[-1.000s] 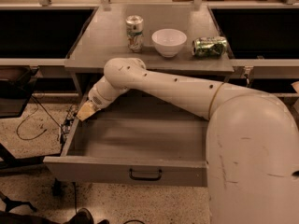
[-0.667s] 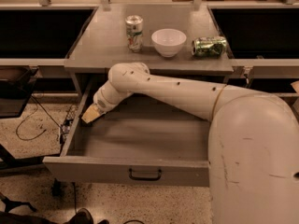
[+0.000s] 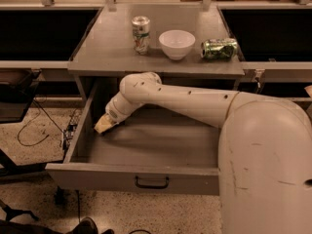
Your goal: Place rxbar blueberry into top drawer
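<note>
Now, in the single camera view, I see the gripper [image 3: 105,125] has dropped lower and slid a little rightward over the last second. It sits inside the open top drawer [image 3: 131,177], close above the floor near the left wall. The arm [image 3: 185,99] has come down with it.

The rxbar blueberry may be hidden at the gripper's pale tip. No dark bar shows on the drawer floor or on the counter, where only an upright can [image 3: 141,34], a white bowl [image 3: 176,44] and a toppled can [image 3: 219,48] stand. Whether the gripper's tip grips anything or stands apart, I cannot tell.

I judge the descent puts me at the release point. Letting go here should leave the bar in the drawer's left rear part.
</note>
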`<action>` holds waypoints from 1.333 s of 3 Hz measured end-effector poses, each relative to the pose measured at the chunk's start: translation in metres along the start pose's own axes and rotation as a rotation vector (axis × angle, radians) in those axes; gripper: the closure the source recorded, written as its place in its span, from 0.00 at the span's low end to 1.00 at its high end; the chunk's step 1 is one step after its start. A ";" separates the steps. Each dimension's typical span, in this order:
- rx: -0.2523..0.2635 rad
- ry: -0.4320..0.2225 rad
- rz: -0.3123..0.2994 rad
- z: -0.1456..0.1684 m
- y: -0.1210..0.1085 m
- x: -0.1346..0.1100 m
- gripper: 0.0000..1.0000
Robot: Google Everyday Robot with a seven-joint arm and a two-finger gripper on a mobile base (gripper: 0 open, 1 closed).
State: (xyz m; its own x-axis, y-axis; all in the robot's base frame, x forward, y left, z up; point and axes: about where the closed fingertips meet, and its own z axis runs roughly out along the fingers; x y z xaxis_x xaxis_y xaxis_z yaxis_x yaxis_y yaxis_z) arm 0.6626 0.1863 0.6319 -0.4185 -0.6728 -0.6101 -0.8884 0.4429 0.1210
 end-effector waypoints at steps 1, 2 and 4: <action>0.006 0.022 0.017 0.005 -0.005 0.012 1.00; 0.022 0.029 0.027 0.002 -0.009 0.019 0.81; 0.052 0.011 0.028 -0.010 -0.011 0.021 0.35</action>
State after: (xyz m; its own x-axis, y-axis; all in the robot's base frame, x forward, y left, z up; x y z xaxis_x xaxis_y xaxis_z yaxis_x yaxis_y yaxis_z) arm 0.6617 0.1613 0.6254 -0.4457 -0.6656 -0.5986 -0.8651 0.4921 0.0970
